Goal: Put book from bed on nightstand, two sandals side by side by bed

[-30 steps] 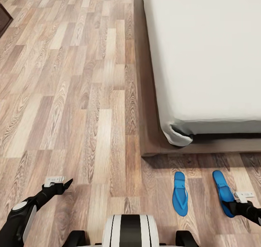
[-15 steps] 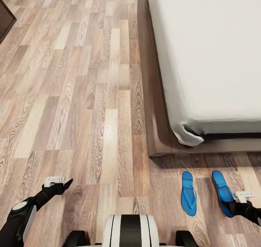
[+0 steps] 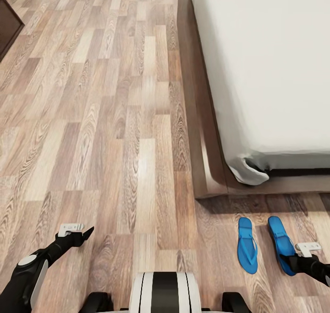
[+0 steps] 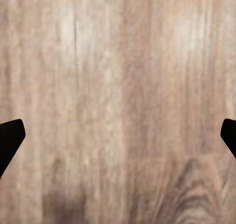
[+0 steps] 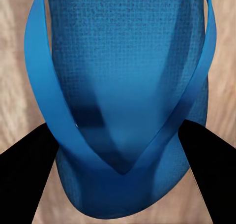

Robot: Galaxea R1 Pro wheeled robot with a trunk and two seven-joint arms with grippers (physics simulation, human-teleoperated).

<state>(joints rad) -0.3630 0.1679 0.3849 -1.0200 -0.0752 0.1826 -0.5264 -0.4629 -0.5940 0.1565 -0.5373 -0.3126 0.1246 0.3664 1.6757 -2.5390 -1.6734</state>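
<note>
Two bright blue sandals show near the foot corner of the bed. One sandal lies flat on the wood floor. The other sandal sits to its right, its near end between the fingers of my right gripper. In the right wrist view that sandal and its straps lie between the two dark fingers, with the gripper shut on it. My left gripper hangs open over bare floor at the lower left, and its wrist view has the gripper with its tips far apart. The book is out of view.
The bed's light grey mattress takes up the upper right, its dark wood frame ending in a corner near the sandals. A dark cabinet corner juts in at the upper left. Wood-plank floor runs between them.
The whole view has shifted: bed and loose sandal slid right in the picture. The held sandal stayed with my right gripper, so the gap between the two sandals has narrowed.
</note>
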